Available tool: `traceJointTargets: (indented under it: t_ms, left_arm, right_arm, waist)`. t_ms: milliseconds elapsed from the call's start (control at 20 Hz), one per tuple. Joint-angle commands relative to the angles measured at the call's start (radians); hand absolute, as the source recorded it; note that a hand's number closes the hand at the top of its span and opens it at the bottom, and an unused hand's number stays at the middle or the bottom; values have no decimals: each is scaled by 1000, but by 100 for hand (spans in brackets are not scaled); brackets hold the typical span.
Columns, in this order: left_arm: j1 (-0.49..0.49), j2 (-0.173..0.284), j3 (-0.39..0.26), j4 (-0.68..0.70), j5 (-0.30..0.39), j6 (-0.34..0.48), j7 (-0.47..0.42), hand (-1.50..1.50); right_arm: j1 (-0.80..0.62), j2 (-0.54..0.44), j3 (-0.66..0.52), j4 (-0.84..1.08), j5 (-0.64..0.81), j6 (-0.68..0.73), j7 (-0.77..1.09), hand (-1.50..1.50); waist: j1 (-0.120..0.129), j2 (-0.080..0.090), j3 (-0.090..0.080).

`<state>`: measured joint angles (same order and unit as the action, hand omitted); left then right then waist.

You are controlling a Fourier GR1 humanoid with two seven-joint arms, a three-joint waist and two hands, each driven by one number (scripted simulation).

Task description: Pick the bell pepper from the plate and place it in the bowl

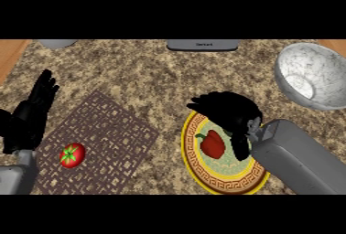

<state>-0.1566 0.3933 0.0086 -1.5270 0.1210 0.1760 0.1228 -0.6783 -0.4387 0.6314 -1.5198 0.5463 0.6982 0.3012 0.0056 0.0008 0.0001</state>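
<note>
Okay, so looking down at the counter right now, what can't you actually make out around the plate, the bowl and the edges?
Head view only:
- The yellow-rimmed patterned plate: its upper right part is hidden under the black right hand and grey forearm.
- Whether that hand touches the red bell pepper: cannot tell.
- The speckled white bowl: cut off by the right edge.
- Two grey objects at the top edge: cut off, unidentifiable.
- The left hand rests open beside the brown mat.

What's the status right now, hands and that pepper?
Right hand over the plate, fingers extended, holding nothing. Left hand open, resting at left edge. Bell pepper on plate; bowl unobstructed.
</note>
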Motion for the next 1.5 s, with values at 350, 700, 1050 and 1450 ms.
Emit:
traceJointTargets:
  t_ms: [350,700,1050,1450]
  left_arm:
    - [114,-64,-3,-106,-52,-17,0,0]
    - [42,-86,55,37,-73,-52,-85,0]
    - [69,-32,129,-29,-26,-144,-30,0]
    - [-5,-98,88,-6,-100,-96,12,0]
  right_arm:
    - [118,57,-31,39,203,-54,-122,-150]
    - [187,133,-25,42,314,-29,-129,-150]
    - [176,202,-68,157,424,-115,-188,-150]
    - [97,287,-123,314,458,-24,-229,150]
  waist:
    - [1,-2,0]
    - [-4,-1,0]
    - [1,-1,0]
    - [3,1,0]
